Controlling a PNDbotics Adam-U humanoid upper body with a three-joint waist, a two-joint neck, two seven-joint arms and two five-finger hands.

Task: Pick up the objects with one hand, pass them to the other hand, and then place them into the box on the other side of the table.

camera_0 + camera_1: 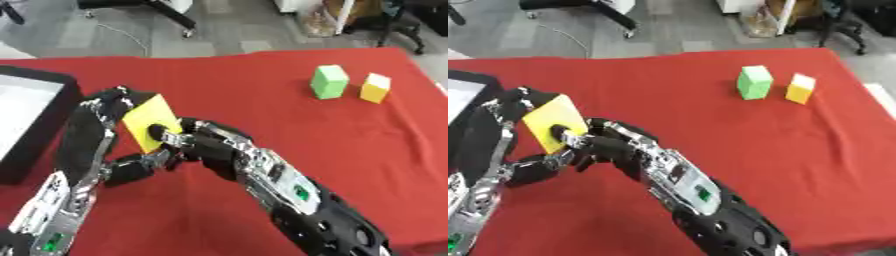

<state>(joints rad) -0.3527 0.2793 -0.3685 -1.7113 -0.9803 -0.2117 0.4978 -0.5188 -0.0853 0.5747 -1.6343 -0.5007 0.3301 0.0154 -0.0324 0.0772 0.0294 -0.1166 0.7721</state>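
Left eye view: two yellow blocks (pixel 150 122) (pixel 375 88), one green block (pixel 329 81).

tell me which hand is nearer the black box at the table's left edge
Left. The left hand is just right of the black box, its fingers curled round the yellow block. The right hand touches that block from its far side, further from the box.
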